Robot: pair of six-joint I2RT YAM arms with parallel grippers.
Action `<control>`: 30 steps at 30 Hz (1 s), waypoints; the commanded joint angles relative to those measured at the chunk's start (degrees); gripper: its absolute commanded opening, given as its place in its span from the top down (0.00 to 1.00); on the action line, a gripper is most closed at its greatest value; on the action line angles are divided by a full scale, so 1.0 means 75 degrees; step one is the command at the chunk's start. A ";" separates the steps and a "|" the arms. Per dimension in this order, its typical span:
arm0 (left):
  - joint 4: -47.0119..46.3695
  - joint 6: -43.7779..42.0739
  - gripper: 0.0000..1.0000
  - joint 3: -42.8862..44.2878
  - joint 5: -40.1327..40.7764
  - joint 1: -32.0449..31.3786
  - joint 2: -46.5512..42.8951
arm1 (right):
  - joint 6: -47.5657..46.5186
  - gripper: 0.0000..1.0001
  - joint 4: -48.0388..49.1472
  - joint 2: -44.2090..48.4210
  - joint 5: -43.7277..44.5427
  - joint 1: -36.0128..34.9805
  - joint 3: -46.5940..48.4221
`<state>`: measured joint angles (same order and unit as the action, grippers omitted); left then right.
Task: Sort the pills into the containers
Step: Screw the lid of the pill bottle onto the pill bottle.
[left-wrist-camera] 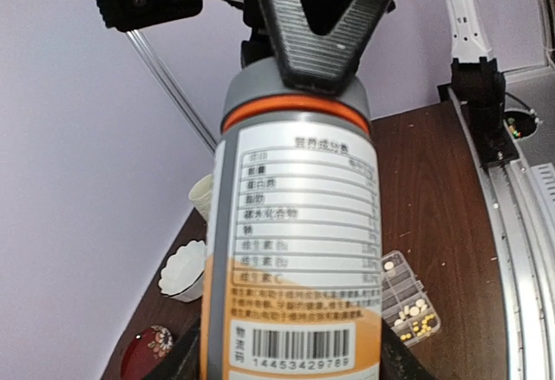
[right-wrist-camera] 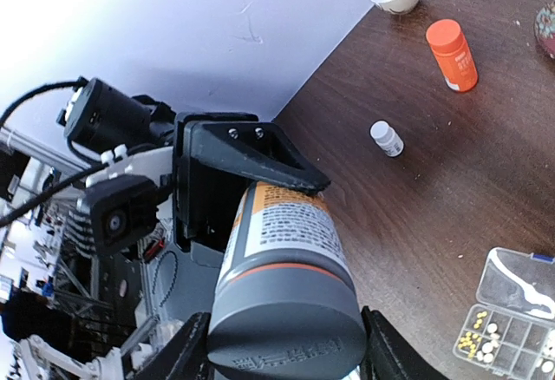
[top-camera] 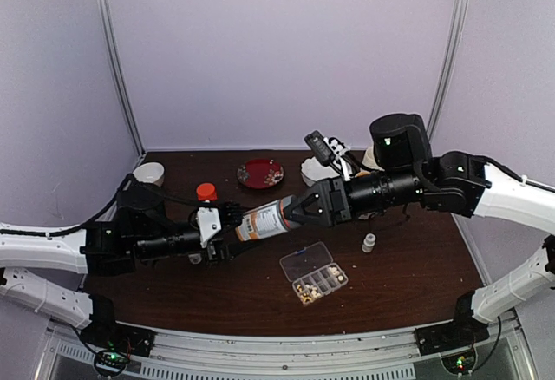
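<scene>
Grey-capped bottle [left-wrist-camera: 295,224] hangs between both arms: left gripper [top-camera: 232,226] clamps its base, right gripper [top-camera: 290,212] clamps its cap [right-wrist-camera: 286,332].

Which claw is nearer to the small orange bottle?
Left. The left claw, holding the large bottle's base, sits just beside the small orange bottle; the right claw, at the cap end, is farther off.

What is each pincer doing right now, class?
Left pincer: closed on the grey-capped bottle, at its base end.
Right pincer: closed on the same bottle's cap.
</scene>
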<state>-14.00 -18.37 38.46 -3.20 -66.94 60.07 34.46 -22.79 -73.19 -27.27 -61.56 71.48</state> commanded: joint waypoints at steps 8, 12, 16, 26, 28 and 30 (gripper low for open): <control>-0.0843 -0.1261 1.00 0.0387 0.0452 -0.0038 -0.0123 | 0.0316 0.43 0.1445 -0.0192 -0.1008 0.0094 -0.0281; -0.1317 -0.0676 1.00 -0.0188 -0.0117 0.0007 -0.0466 | -0.1528 0.18 0.1386 0.0371 -0.0685 0.0251 -0.0425; -0.1449 -0.0158 1.00 -0.0442 -0.0455 0.0007 -0.0662 | -0.4321 0.10 0.0899 0.0939 -0.0601 0.0252 -0.0621; -0.0825 0.1116 1.00 -0.0156 -0.1714 0.0016 -0.0554 | -0.9924 0.08 -0.0108 0.1686 -0.0045 -0.0038 -0.0789; -0.0552 0.1204 1.00 -0.0038 -0.1813 0.0007 -0.0495 | -1.0452 0.08 -0.0407 0.1634 0.0258 -0.0246 -0.0596; -0.0349 0.1210 1.00 0.0054 -0.1943 0.0007 -0.0409 | -1.0719 0.08 -0.0541 0.1577 0.0410 -0.0410 -0.0426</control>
<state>-17.80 -12.56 35.64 -13.76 -66.85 56.18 -32.97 -22.06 -60.93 -28.16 -62.39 65.32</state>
